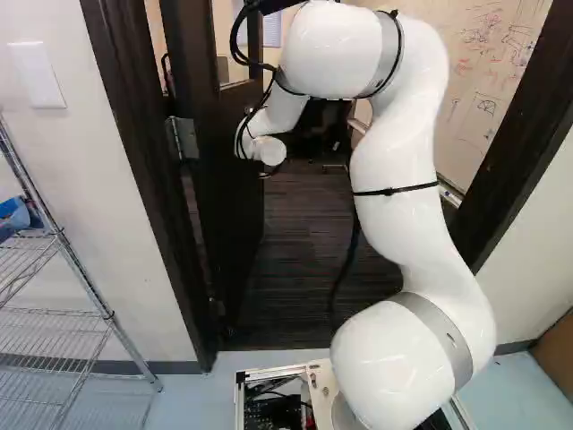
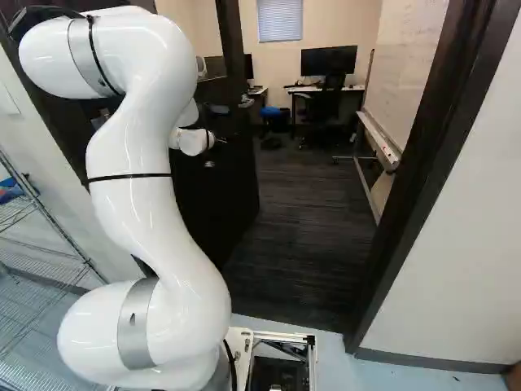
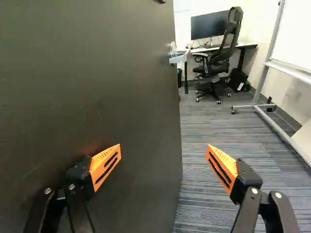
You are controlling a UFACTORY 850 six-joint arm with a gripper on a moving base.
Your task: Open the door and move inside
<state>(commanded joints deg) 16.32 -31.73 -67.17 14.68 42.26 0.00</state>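
Dr (image 3: 97,97) open, wrist vw: handle (image 3: 180,58), L: hinge (image 1: 185,139)

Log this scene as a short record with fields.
door: dark, open, swung into the room
handle: at the door's free edge, ungripped
gripper: open, nothing between its fingers; one finger close to the door, touch unclear
base: on the pale floor, outside the doorway
beyond: chair by a desk, whiteboard
outside: wire rack, at the left base view's left

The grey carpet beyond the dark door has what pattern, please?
The carpet has fine streaky stripes, clearest in the wrist view.
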